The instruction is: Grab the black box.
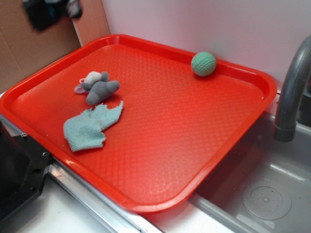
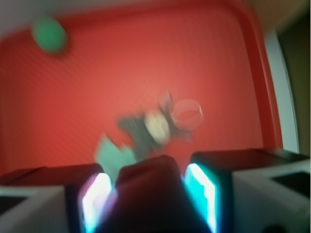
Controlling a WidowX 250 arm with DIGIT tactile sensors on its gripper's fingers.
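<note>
In the wrist view the black box (image 2: 148,204), a dark block with a rounded top, fills the gap between my two glowing pads (image 2: 95,201), and my gripper (image 2: 150,179) is shut on it. The view is blurred. It looks down from well above the red tray (image 2: 97,87). In the exterior view my gripper (image 1: 51,10) is a dark blur at the top left, high above the tray's far left corner. The box cannot be told apart from it there.
On the red tray (image 1: 194,121) lie a grey plush mouse (image 1: 99,87), a teal cloth (image 1: 90,127) and a green ball (image 1: 203,63) at the far rim. A grey faucet (image 1: 291,92) and sink (image 1: 262,189) are at the right. A black appliance (image 1: 17,170) stands at the lower left.
</note>
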